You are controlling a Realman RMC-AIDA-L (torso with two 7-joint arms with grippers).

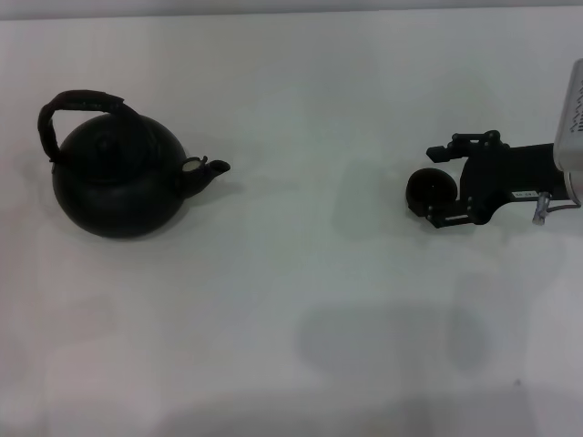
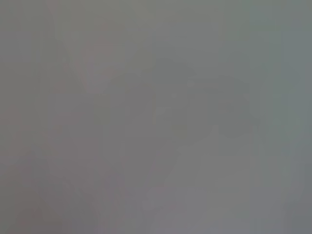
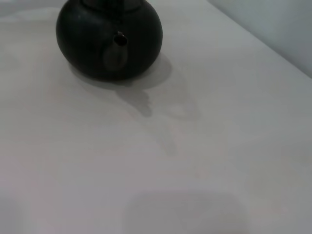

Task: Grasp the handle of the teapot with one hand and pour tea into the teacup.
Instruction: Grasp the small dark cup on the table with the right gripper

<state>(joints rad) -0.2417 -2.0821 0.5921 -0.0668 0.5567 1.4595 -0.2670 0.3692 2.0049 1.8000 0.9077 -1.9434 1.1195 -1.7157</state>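
Right pincer (image 1: 435, 184) open around teacup (image 1: 430, 191), teapot (image 1: 118, 177) well apart on white table (image 1: 301, 300).

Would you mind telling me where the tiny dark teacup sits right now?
In the head view, the tiny round dark teacup sits on the white table's right side, between the right gripper's fingers, far from the matte black teapot.

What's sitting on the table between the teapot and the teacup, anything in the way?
Nothing visible. The teapot stands on the robot's left, spout toward the teacup, which sits at the right gripper. Only bare white table lies between them.
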